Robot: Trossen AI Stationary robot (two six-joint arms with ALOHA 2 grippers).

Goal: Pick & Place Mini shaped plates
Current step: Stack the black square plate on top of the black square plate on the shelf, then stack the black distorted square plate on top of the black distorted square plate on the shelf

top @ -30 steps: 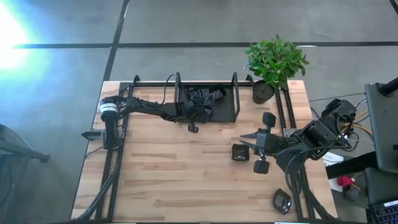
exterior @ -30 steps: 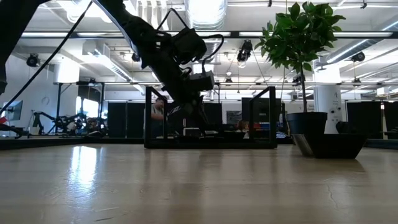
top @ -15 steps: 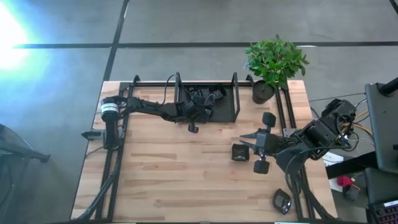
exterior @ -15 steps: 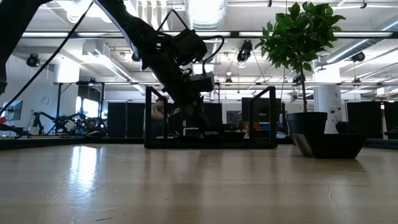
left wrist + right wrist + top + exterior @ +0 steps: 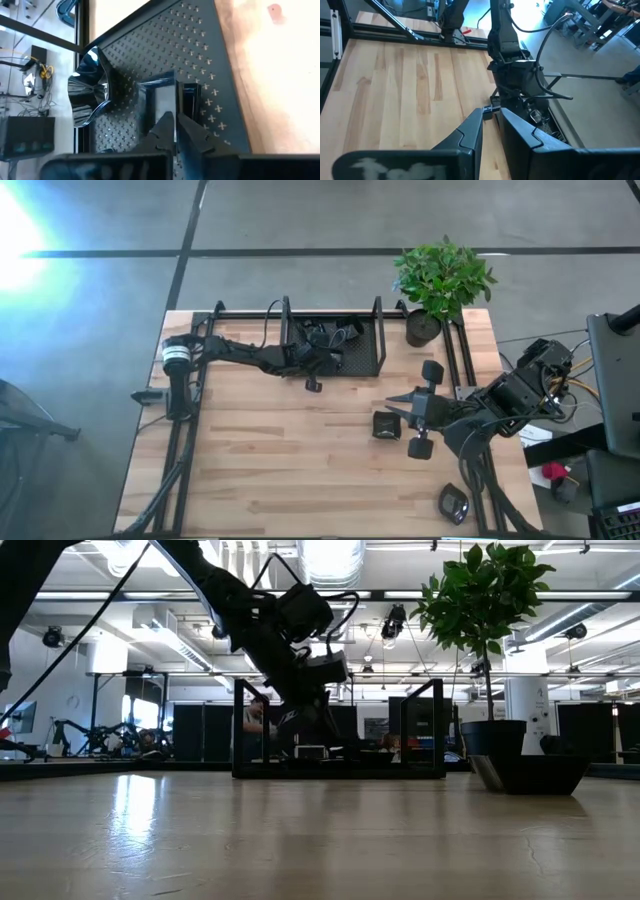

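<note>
Left hand (image 5: 322, 363) edged deeper into mesh tray (image 5: 368, 360); fingers nrly closed.

Open-plan robotics lab: ceiling ducts (image 5: 330, 560), other workstations (image 5: 110, 735) behind

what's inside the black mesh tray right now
In the mesh tray the left gripper is closed on a square plate, with a fluted dish beside it. From above, the arm hides the rest.

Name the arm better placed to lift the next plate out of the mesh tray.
Left. The left gripper is already at the mesh tray, fingers closed on an upright square plate. The right gripper waits over the table by another plate.
</note>
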